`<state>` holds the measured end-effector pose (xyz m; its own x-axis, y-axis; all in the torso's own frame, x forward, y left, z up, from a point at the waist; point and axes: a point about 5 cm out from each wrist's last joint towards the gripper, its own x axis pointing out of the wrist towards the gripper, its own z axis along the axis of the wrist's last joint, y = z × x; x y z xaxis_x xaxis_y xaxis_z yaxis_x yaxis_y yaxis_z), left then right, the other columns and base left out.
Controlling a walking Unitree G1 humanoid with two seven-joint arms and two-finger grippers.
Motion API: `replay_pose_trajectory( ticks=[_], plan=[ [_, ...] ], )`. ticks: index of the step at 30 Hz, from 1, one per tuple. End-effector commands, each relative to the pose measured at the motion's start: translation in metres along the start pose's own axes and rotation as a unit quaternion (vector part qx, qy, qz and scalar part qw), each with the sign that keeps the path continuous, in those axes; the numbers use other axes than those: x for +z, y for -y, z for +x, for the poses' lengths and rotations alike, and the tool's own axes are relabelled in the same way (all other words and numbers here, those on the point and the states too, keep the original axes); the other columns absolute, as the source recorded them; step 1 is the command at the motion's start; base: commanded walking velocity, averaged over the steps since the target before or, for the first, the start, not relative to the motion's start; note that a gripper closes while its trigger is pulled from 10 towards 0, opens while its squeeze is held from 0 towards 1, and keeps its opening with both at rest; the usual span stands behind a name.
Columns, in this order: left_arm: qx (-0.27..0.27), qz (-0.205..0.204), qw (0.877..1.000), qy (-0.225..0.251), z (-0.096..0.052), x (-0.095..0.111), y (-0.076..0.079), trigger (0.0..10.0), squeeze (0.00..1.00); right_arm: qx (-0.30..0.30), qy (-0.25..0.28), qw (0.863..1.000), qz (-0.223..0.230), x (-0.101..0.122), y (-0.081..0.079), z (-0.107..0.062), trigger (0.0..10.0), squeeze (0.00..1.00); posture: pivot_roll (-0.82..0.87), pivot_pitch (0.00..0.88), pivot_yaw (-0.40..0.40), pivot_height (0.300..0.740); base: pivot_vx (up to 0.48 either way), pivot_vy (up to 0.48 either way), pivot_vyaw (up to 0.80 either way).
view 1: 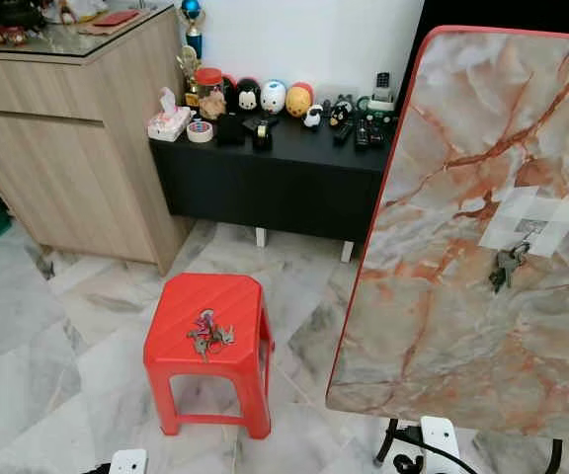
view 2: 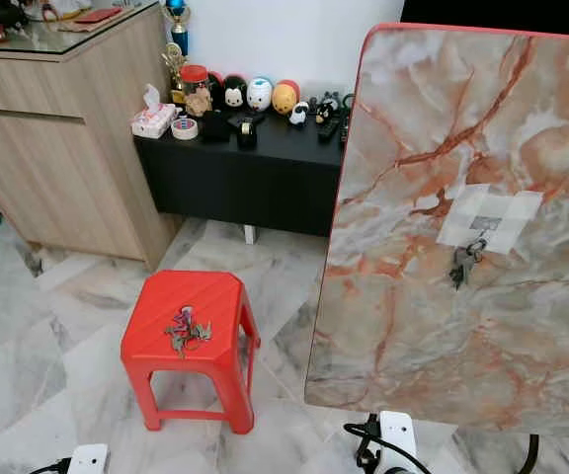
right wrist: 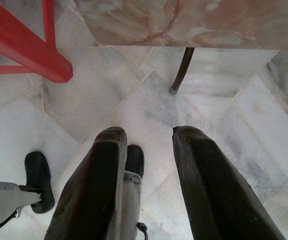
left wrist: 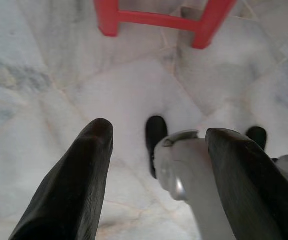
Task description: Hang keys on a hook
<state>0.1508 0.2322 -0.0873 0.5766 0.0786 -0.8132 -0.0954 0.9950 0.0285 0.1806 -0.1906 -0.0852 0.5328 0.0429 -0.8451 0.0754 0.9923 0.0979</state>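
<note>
Both arms hang low over the marble floor (left wrist: 44, 65), left gripper (left wrist: 156, 145) and right gripper (right wrist: 146, 137) spread, holding nothing. A key bunch (view 1: 208, 334) lies on the red stool (view 1: 181, 346), left of the upright marble board (view 1: 443, 247), where other keys (view 1: 508, 265) hang from a taped hook (view 1: 533, 227)

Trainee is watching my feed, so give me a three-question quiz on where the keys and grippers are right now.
1. True or false: a bunch of keys lies on the red stool.
2. The other keys hang on the marble board just below: A) a patch of white tape, B) a black remote, C) a tissue box.
3. Fill in: the left gripper and right gripper both hang open above the ____ floor.

Key: 1 true; 2 A, the white tape; 3 marble.
</note>
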Motion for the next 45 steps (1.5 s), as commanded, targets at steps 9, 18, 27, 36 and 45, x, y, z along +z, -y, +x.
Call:
replay_pose_trajectory(
  ticks=[9, 18, 27, 36, 45],
  plan=[
    [0.001, -0.002, 1.000, -0.003, -0.001, -0.004, -0.002, 10.0, 0.00, -0.003, 0.000, 1.000, -0.001, 0.000, 0.001, 0.000, 10.0, 0.00, 0.08, 0.000, -0.052, 0.740, 0.000, 0.000, 0.00],
    [0.001, 0.012, 1.000, -0.001, -0.001, 0.001, -0.008, 10.0, 0.00, -0.015, 0.001, 1.000, 0.018, -0.002, -0.002, 0.000, 10.0, 0.00, 0.08, 0.000, -0.013, 0.740, 0.000, 0.000, 0.00],
    [0.001, 0.023, 1.000, -0.001, -0.001, 0.005, -0.014, 10.0, 0.00, -0.015, 0.003, 1.000, 0.016, 0.001, -0.009, 0.002, 10.0, 0.00, 0.04, 0.000, 0.004, 0.740, 0.000, 0.000, 0.00],
    [-0.012, 0.027, 1.000, 0.004, 0.001, 0.009, -0.006, 10.0, 0.00, -0.012, 0.014, 1.000, -0.006, 0.008, -0.005, 0.002, 10.0, 0.00, 0.04, 0.000, -0.004, 0.740, 0.000, 0.000, 0.00],
    [-0.012, 0.025, 1.000, -0.012, 0.000, 0.002, -0.004, 10.0, 0.00, -0.029, 0.011, 0.999, 0.020, 0.003, 0.001, 0.000, 10.0, 0.00, 0.04, 0.000, -0.021, 0.740, 0.000, 0.000, 0.00]
  ],
)
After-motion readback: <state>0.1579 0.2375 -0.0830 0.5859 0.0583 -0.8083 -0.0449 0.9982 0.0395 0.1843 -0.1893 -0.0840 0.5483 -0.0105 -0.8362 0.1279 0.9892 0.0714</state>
